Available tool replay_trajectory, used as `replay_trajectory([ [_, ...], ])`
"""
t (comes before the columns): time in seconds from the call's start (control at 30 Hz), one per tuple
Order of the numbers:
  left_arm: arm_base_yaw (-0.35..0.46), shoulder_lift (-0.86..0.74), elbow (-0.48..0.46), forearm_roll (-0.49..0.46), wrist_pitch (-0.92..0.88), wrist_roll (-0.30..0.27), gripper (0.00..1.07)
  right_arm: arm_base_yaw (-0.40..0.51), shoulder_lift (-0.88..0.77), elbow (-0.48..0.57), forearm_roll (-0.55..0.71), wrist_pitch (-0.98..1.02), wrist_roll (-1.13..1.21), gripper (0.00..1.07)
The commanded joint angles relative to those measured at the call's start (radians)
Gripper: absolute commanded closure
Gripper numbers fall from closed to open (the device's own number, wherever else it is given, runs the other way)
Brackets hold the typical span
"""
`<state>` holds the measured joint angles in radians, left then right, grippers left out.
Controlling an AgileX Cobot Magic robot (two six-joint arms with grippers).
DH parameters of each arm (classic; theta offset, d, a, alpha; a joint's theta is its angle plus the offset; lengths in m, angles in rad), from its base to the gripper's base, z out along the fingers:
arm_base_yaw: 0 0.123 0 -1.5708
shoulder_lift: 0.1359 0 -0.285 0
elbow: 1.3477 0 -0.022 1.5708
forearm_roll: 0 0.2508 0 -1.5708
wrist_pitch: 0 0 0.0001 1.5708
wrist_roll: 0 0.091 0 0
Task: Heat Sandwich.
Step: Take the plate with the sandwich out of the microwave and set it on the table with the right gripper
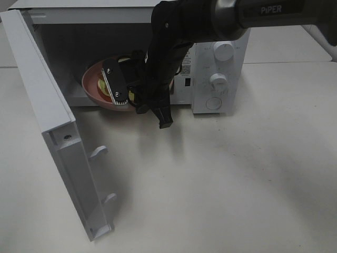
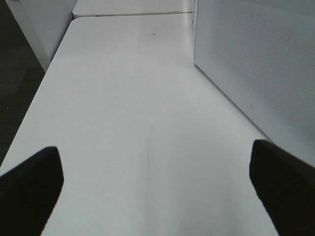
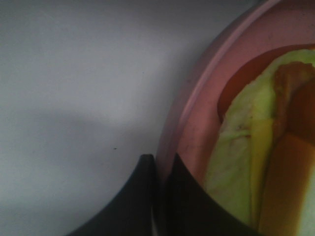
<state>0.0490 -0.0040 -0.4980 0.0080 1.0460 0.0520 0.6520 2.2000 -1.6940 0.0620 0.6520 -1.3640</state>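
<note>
The sandwich [image 3: 246, 147], pale bread with yellow-green filling, lies on a round pink plate [image 3: 197, 108]. In the exterior high view the plate [image 1: 93, 88] sits in the open microwave's [image 1: 221, 52] cavity, and most of the sandwich [image 1: 101, 85] is hidden behind the wrist. My right gripper [image 3: 160, 196] is shut on the plate's rim, and in the exterior high view it [image 1: 134, 100] reaches into the cavity from the right. My left gripper [image 2: 157, 187] is open and empty over the bare table [image 2: 128, 98], and it is out of the exterior high view.
The microwave door [image 1: 47, 121] swings out wide at the left toward the table's front. Control knobs [image 1: 223, 51] sit on the right panel. The microwave's side wall [image 2: 256, 59] stands beside my left gripper. The table edge and a dark floor [image 2: 15, 73] lie beyond.
</note>
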Motion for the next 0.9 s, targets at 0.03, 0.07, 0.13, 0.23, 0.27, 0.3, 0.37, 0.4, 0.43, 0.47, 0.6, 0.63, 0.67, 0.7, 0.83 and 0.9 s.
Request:
replay_trajectory([
  [0.03,0.001,-0.021,0.004,0.002,-0.012,-0.006,0.09,0.001,-0.048,0.039,-0.001,-0.019,-0.016,1.07],
  [0.07,0.001,-0.021,0.004,0.002,-0.012,-0.006,0.09,0.001,-0.062,0.059,-0.001,-0.023,-0.029,1.07],
  [0.13,0.001,-0.021,0.004,0.002,-0.012,-0.006,0.09,0.001,-0.100,0.108,-0.001,-0.037,-0.041,1.07],
  [0.23,0.001,-0.021,0.004,0.002,-0.012,-0.006,0.09,0.001,-0.128,0.141,-0.001,-0.048,-0.042,1.07],
  [0.27,0.001,-0.021,0.004,0.002,-0.012,-0.006,0.09,0.001,-0.141,0.157,-0.001,-0.054,-0.046,1.07],
  [0.3,0.001,-0.021,0.004,0.002,-0.012,-0.006,0.09,0.001,-0.163,0.184,-0.001,-0.068,-0.052,1.07],
  [0.37,0.001,-0.021,0.004,0.002,-0.012,-0.006,0.09,0.001,-0.175,0.195,-0.001,-0.071,-0.054,1.07],
  [0.4,0.001,-0.021,0.004,0.002,-0.012,-0.006,0.09,0.001,-0.182,0.208,-0.001,-0.072,-0.059,1.07],
  [0.43,0.001,-0.021,0.004,0.002,-0.012,-0.006,0.09,0.007,-0.200,0.230,-0.001,-0.072,-0.072,1.07],
  [0.47,0.001,-0.021,0.004,0.002,-0.012,-0.006,0.09,0.007,-0.200,0.230,-0.001,-0.072,-0.072,1.07],
  [0.6,0.001,-0.021,0.004,0.002,-0.012,-0.006,0.09,0.019,-0.238,0.278,0.000,-0.099,-0.074,1.07],
  [0.63,0.001,-0.021,0.004,0.002,-0.012,-0.006,0.09,0.024,-0.244,0.286,0.000,-0.102,-0.074,1.07],
  [0.67,0.001,-0.021,0.004,0.002,-0.012,-0.006,0.09,0.025,-0.251,0.295,0.000,-0.103,-0.073,1.07],
  [0.7,0.001,-0.021,0.004,0.002,-0.012,-0.006,0.09,0.025,-0.263,0.312,0.003,-0.106,-0.073,1.07],
  [0.83,0.001,-0.021,0.004,0.002,-0.012,-0.006,0.09,0.025,-0.281,0.341,0.008,-0.103,-0.072,1.07],
  [0.9,0.001,-0.021,0.004,0.002,-0.012,-0.006,0.09,0.025,-0.309,0.372,0.023,-0.105,-0.072,1.07],
])
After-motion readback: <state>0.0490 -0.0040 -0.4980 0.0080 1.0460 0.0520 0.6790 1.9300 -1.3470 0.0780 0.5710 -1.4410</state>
